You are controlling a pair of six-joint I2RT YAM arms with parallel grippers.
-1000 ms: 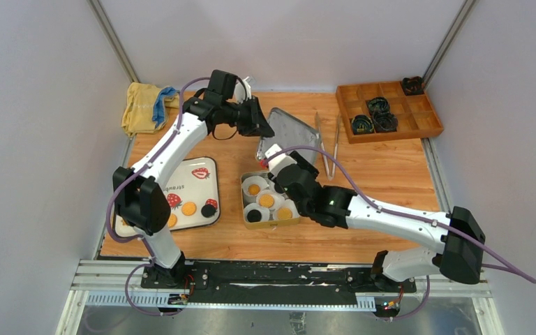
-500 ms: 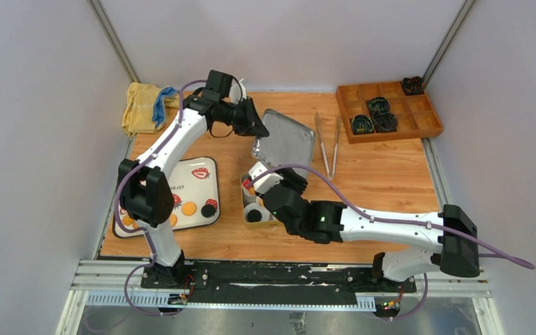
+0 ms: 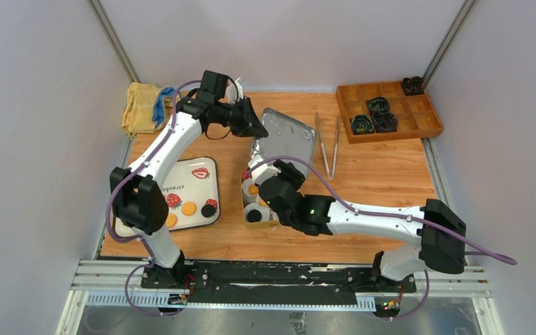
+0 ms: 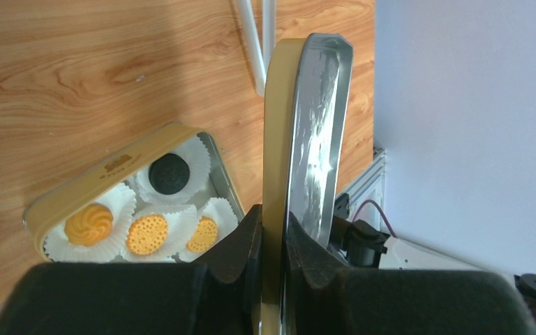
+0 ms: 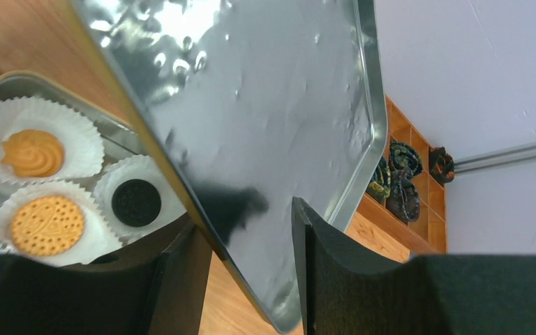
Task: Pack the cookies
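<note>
Cookies (image 4: 146, 234) are seated in paper cups inside the open tin (image 4: 122, 164) on the worktop (image 3: 391, 181). The lid (image 4: 307, 139) is clamped edgewise by the left claw (image 4: 272, 220); the right claw's grip cannot be determined. The lid should be levelled squarely over the tin before lowering. Tongs (image 3: 328, 143) lie nearby, and pale walls enclose the worktop.

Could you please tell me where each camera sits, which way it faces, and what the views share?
Top external: above and behind the robot, looking down on the table; left arm and right arm show.
Left wrist: on the left gripper, facing down along the lid it clamps edge-on.
Right wrist: on the right gripper, facing the lid's shiny inside.
All three share the lid and cookie tin.
</note>
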